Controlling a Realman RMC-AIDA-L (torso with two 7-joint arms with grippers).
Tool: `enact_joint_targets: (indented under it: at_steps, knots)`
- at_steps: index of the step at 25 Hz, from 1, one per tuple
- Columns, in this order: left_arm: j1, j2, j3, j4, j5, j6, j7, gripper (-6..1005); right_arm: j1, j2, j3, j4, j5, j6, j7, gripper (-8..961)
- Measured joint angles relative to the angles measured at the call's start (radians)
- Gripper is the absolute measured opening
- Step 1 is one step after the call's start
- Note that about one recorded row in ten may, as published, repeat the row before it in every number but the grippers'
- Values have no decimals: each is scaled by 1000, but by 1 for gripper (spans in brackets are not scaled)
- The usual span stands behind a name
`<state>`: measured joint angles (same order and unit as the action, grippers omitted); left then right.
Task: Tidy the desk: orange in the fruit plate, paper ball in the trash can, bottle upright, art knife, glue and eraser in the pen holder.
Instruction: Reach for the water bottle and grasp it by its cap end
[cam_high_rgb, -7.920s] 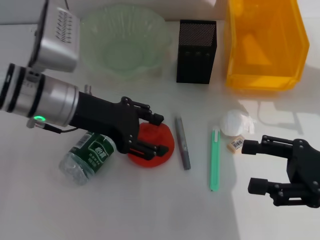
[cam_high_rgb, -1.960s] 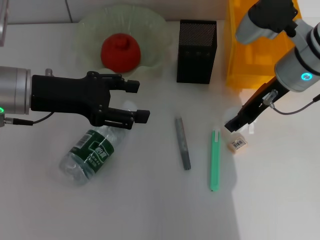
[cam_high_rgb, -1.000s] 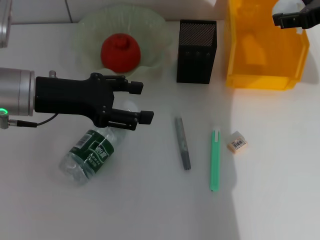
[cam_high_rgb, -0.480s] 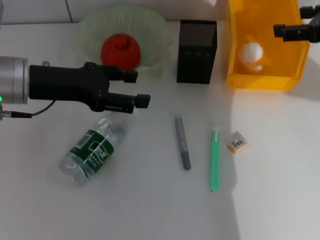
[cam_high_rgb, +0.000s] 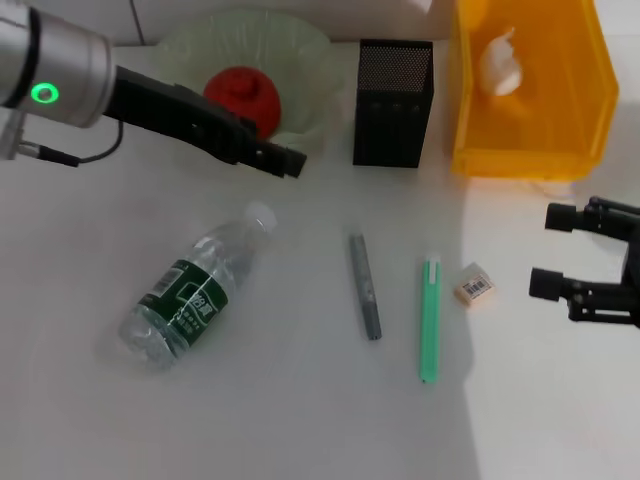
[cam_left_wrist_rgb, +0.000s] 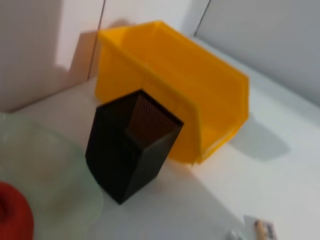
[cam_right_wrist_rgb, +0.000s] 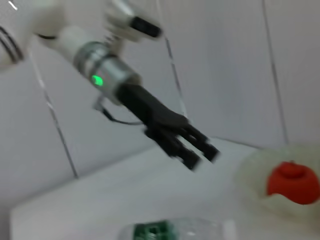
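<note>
One of each thing shows. The orange (cam_high_rgb: 243, 98) sits in the fruit plate (cam_high_rgb: 300, 50) and the paper ball (cam_high_rgb: 498, 60) in the trash can (cam_high_rgb: 530, 130), both at the far edge beside the pen holder (cam_high_rgb: 393, 103). Mid-bench lie the bottle (cam_high_rgb: 192, 290) on its side, a grey stick (cam_high_rgb: 365, 285), the glue (cam_high_rgb: 429, 320) and the eraser (cam_high_rgb: 474, 285).

The left gripper (cam_high_rgb: 285, 158) hangs near the plate, its jaws wide open. The right gripper (cam_high_rgb: 560, 250) at the right edge stands wide and empty.

Both wrist views show the tiled wall (cam_right_wrist_rgb: 225, 65). The bench (cam_high_rgb: 300, 400) is white.
</note>
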<state>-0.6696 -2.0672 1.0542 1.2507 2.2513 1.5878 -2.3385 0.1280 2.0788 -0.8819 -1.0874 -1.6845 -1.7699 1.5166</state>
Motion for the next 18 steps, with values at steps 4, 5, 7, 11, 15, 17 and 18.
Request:
enact_joint_targets:
  at_steps: [4, 5, 7, 11, 15, 17, 18]
  knots:
    - [-81, -4, 195, -11, 175, -68, -192, 842, 25, -1, 71, 227, 2, -54, -166, 852]
    - [-93, -6, 238, -15, 209, -85, -233, 842, 29, -2, 81, 265, 2, -56, -187, 852]
    - [-106, -10, 305, -18, 262, -114, -302, 842, 32, -4, 98, 310, 1, -55, -212, 852]
    - [-118, -12, 398, -43, 340, -165, -401, 842, 32, -2, 113, 351, -1, -51, -238, 851]
    - [-129, -12, 420, -89, 346, -182, -411, 842, 32, -2, 112, 370, -1, -51, -243, 851]
    - [-138, -13, 439, -157, 345, -228, -418, 842, 38, -2, 106, 373, -1, -57, -247, 851]
    - [-138, -13, 441, -163, 345, -234, -419, 842, 38, -2, 106, 373, -1, -57, -247, 851]
